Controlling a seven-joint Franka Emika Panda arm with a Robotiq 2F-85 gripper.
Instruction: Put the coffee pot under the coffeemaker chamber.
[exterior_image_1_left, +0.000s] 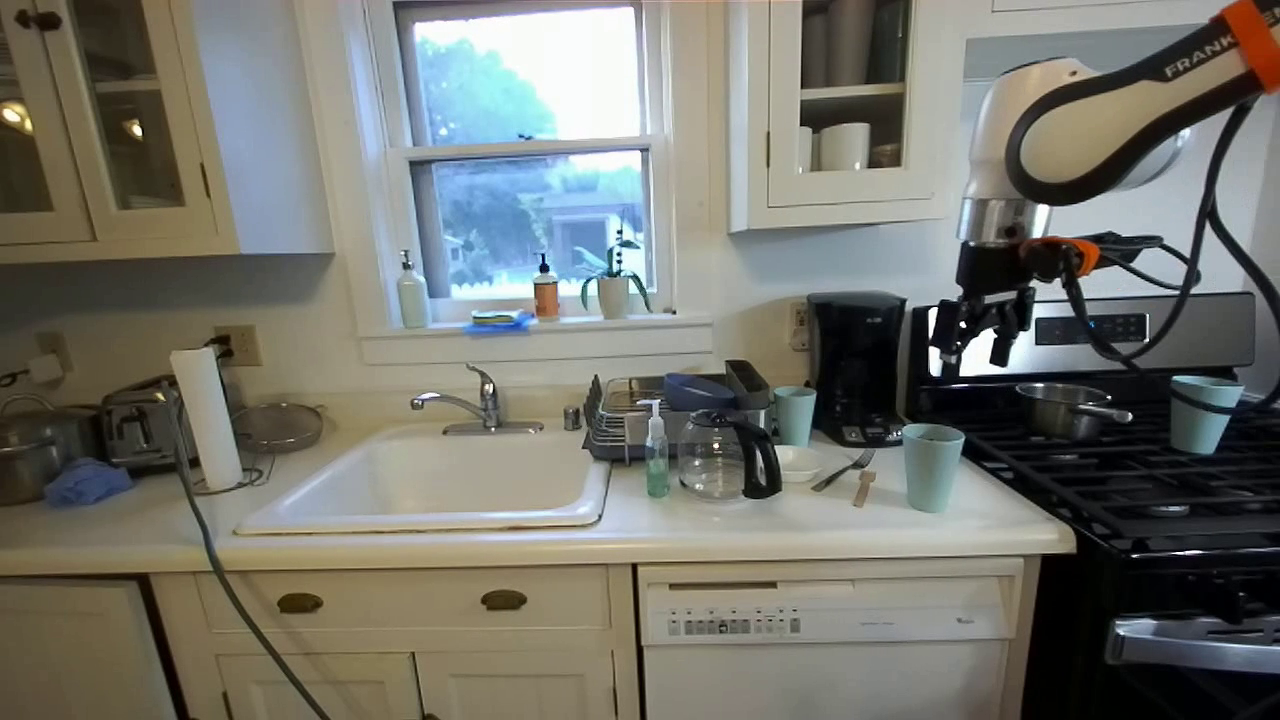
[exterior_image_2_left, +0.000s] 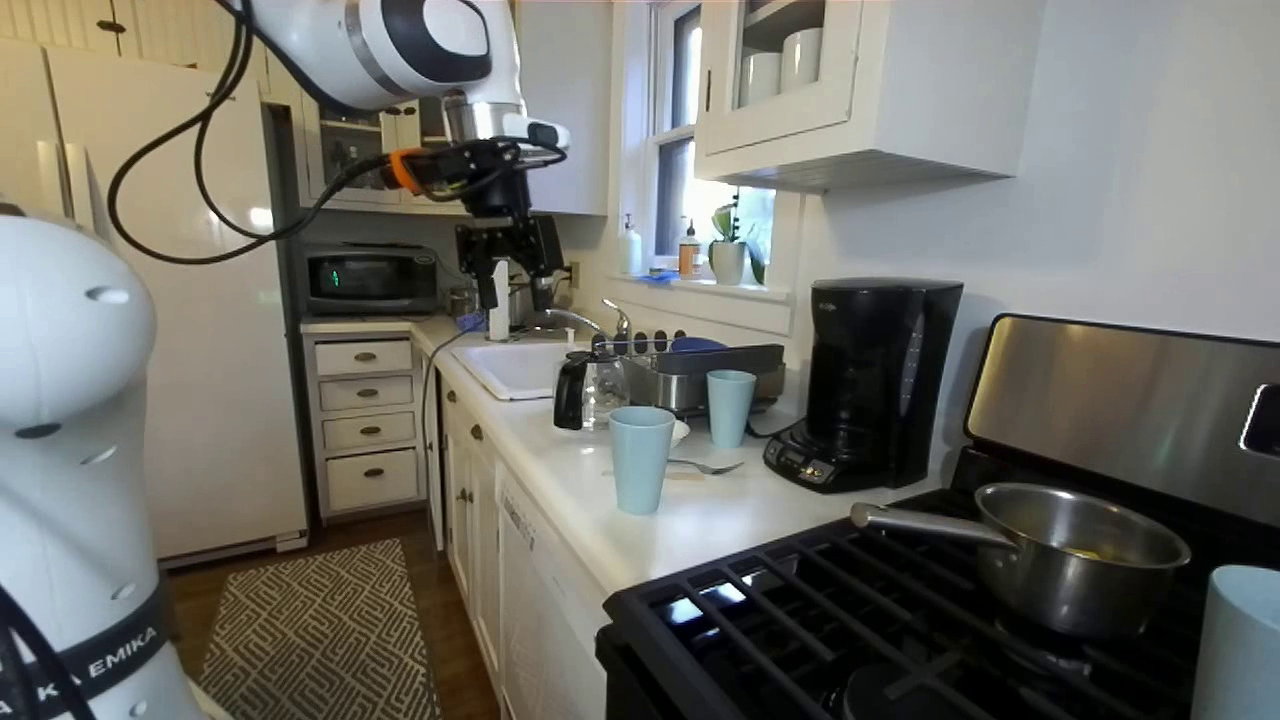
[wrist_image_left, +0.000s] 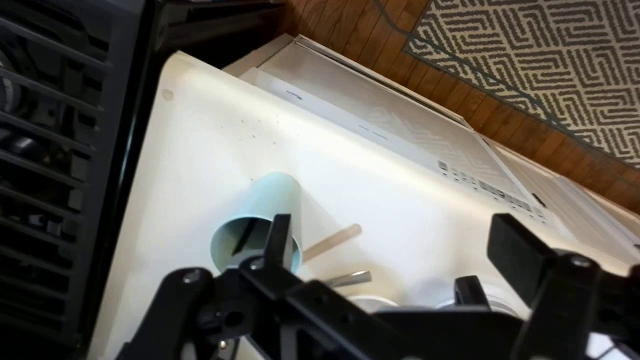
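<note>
The coffee pot (exterior_image_1_left: 712, 468), clear glass with a black lid and black handle, stands upright on the counter in front of the dish rack. It also shows in an exterior view (exterior_image_2_left: 606, 388). In the wrist view only its black handle (wrist_image_left: 471, 292) and part of its glass show, behind the gripper. The coffeemaker chamber (exterior_image_1_left: 857, 392) is the dark front recess of the black coffeemaker by the wall; it also shows in an exterior view (exterior_image_2_left: 838, 405). My gripper (exterior_image_1_left: 975, 356) is open and empty, high above the counter, apart from the pot. It also shows in an exterior view (exterior_image_2_left: 516, 300) and the wrist view (wrist_image_left: 392, 225).
A pale green cup (exterior_image_1_left: 933, 470) stands at the counter's right part; another cup (exterior_image_1_left: 795, 415) is beside the coffeemaker. A fork (exterior_image_1_left: 845, 470), a wooden utensil (exterior_image_1_left: 863, 490) and a white bowl (exterior_image_1_left: 800, 462) lie near the pot. A soap bottle (exterior_image_1_left: 656, 460) stands beside it. A saucepan (exterior_image_2_left: 1085, 570) sits on the stove.
</note>
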